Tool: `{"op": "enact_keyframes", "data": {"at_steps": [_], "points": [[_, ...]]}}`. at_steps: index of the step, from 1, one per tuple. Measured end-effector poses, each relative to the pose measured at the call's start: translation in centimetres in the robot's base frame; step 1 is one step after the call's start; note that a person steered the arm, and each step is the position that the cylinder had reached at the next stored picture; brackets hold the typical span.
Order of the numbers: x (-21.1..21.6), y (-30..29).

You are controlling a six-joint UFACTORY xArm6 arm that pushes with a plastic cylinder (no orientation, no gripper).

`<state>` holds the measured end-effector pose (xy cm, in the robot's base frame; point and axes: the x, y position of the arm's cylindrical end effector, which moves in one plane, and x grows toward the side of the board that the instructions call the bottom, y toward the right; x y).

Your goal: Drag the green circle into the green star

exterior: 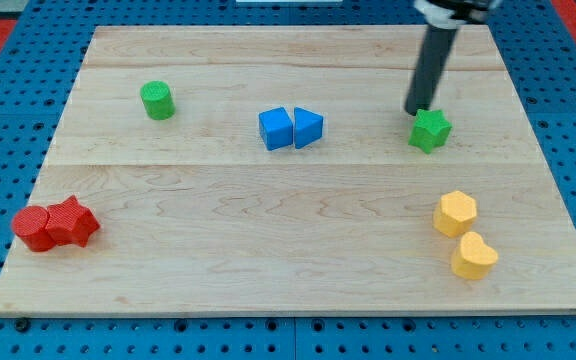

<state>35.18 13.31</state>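
Dark rod tip [414, 111] touching small green star block [430, 130] at its upper left, right side of wooden bench [298, 250]; jawless tool; green cylinder block [156, 100] well apart, far left.

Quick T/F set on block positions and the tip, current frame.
1. My tip is right by the green star. True.
2. The green circle touches the star. False: it sits far off at the view's left.
3. The two blue blocks sit side by side. True.
4. The yellow blocks are at the view's top left. False: bottom right.
5. The red blocks are at the view's bottom left. True.
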Motion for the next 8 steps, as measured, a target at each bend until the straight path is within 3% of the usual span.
{"op": "enact_keyframes", "data": {"at_steps": [1,3,4,6,7,8], "points": [[0.1,-3.8],[7.3,3.4],[6.6,5.7],[11.3,-7.2],[12.2,-19.0],[7.0,-29.7]]}}
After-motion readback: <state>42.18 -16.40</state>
